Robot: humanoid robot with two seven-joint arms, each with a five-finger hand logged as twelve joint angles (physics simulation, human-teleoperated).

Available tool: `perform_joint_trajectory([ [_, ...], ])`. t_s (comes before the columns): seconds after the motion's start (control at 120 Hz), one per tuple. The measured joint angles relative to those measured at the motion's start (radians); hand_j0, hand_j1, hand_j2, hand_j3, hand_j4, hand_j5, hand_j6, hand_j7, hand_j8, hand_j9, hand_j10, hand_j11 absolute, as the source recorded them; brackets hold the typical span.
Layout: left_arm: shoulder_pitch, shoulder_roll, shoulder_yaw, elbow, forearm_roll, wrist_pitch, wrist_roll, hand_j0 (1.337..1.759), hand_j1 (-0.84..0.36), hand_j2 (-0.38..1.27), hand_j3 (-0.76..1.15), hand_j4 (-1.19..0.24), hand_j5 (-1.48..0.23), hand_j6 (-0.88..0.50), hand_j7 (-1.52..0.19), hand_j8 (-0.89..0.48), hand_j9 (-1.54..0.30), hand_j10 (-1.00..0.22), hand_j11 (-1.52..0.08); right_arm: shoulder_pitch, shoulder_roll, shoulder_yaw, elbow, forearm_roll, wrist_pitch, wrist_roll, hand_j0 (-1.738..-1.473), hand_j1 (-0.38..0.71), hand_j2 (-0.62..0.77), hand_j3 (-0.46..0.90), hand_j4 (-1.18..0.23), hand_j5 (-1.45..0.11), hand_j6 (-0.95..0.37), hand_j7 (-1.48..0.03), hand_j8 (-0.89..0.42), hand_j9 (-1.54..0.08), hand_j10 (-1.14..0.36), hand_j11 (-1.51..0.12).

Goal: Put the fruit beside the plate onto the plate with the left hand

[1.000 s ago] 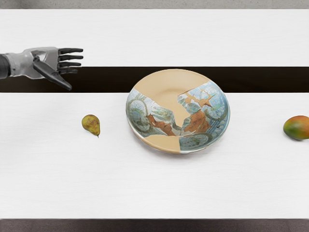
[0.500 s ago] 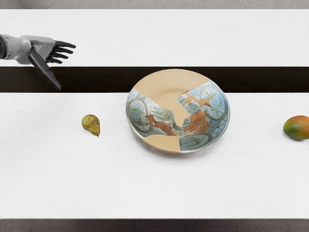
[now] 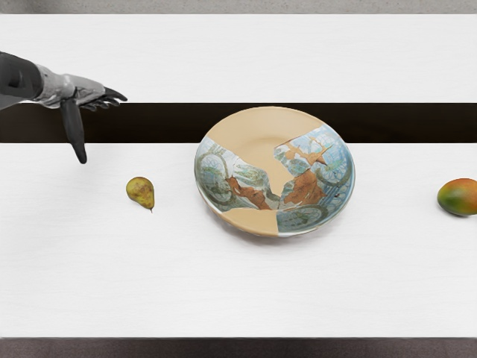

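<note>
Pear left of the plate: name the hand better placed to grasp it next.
Left. The left hand, open and holding nothing, hangs just up and left of the pear, which lies on the plate's left side. The right hand is not in view.

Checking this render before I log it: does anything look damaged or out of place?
The plate looks odd: its blue-and-orange pattern covers only jagged patches, the rest plain tan, as if cracked. The pear and mango lie whole to either side; nothing spilled.

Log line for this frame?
left hand: open, apart from pear | pear: on table, left of plate | right hand: not in view
</note>
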Motion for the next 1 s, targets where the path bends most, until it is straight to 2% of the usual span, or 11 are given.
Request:
perform_joint_trajectory([
  [0.05, -0.027, -0.009, 0.054, -0.023, 0.004, 0.000, -0.001, 1.658, 0.33, 0.00, 0.00, -0.02, -0.02, -0.02, -0.02, -0.02, -0.02, -0.02, -0.02, 0.000, 0.000, 0.000, 0.000, 0.000, 0.000, 0.000, -1.658, -0.35, 0.00, 0.00, 0.00, 0.00, 0.00, 0.00, 0.00, 0.00, 0.00, 0.00],
  [0.158, -0.028, -0.057, 0.142, -0.067, 0.051, 0.000, -0.023, 1.658, 0.33, 0.00, 0.00, -0.02, -0.02, -0.02, -0.02, -0.02, -0.02, -0.02, -0.02, 0.000, 0.000, 0.000, 0.000, 0.000, 0.000, 0.000, -1.658, -0.35, 0.00, 0.00, 0.00, 0.00, 0.00, 0.00, 0.00, 0.00, 0.00, 0.00],
  [0.275, -0.047, -0.074, 0.189, -0.087, 0.084, 0.000, -0.033, 1.658, 0.33, 0.00, 0.00, -0.02, -0.02, -0.02, -0.02, -0.02, -0.02, -0.02, -0.02, 0.000, 0.000, 0.000, 0.000, 0.000, 0.000, 0.000, -1.658, -0.35, 0.00, 0.00, 0.00, 0.00, 0.00, 0.00, 0.00, 0.00, 0.00, 0.00],
  [0.517, -0.050, -0.087, 0.209, -0.106, 0.117, 0.000, -0.042, 1.658, 0.33, 0.00, 0.00, -0.02, -0.02, -0.02, -0.02, -0.02, -0.02, -0.02, -0.02, 0.000, 0.000, 0.000, 0.000, 0.000, 0.000, 0.000, -1.658, -0.35, 0.00, 0.00, 0.00, 0.00, 0.00, 0.00, 0.00, 0.00, 0.00, 0.00],
  [1.0, -0.010, -0.167, 0.220, -0.111, 0.211, 0.014, -0.090, 1.658, 0.33, 0.00, 0.00, -0.02, -0.02, -0.02, -0.02, -0.02, -0.02, -0.02, -0.02, 0.000, 0.000, 0.000, 0.000, 0.000, 0.000, 0.000, -1.658, -0.35, 0.00, 0.00, 0.00, 0.00, 0.00, 0.00, 0.00, 0.00, 0.00, 0.00],
])
